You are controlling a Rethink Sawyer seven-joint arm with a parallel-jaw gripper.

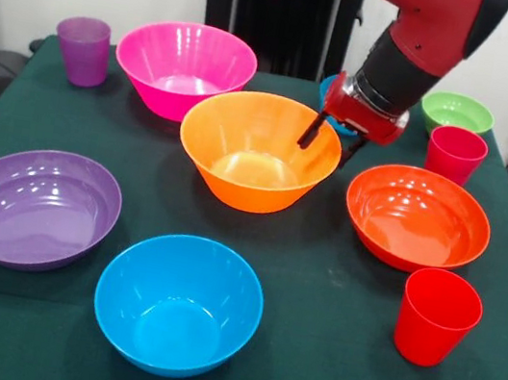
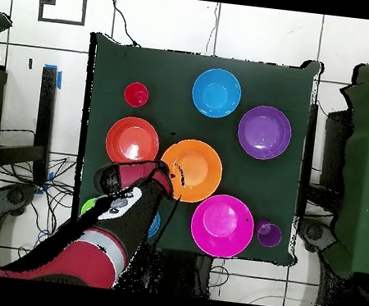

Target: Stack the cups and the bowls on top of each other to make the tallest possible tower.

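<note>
Pincer [image 1: 325, 142] straddles orange bowl [image 1: 258, 152] rim; red-orange bowl [image 1: 417, 217] and pink bowl [image 1: 185, 68] crowd close. Open worktop [image 1: 323, 358] strip between blue bowl [image 1: 178, 303] and red cup [image 1: 437, 316].

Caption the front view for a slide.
Gripper straddling the orange bowl's rim; other bowls and cups sit unstacked.

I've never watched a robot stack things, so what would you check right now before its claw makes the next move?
1. Claw at the orange bowl's rim: ok, one finger inside, one outside.
2. Claw shut on the rim: not ok, it looks open.
3. Orange bowl empty: ok.
4. Tower begun: not ok, every bowl and cup stands alone.
5. Neighbours clear of the orange bowl: cannot tell; the pink bowl sits very close behind it.
6. Small blue bowl behind the arm: cannot tell, mostly hidden.
</note>
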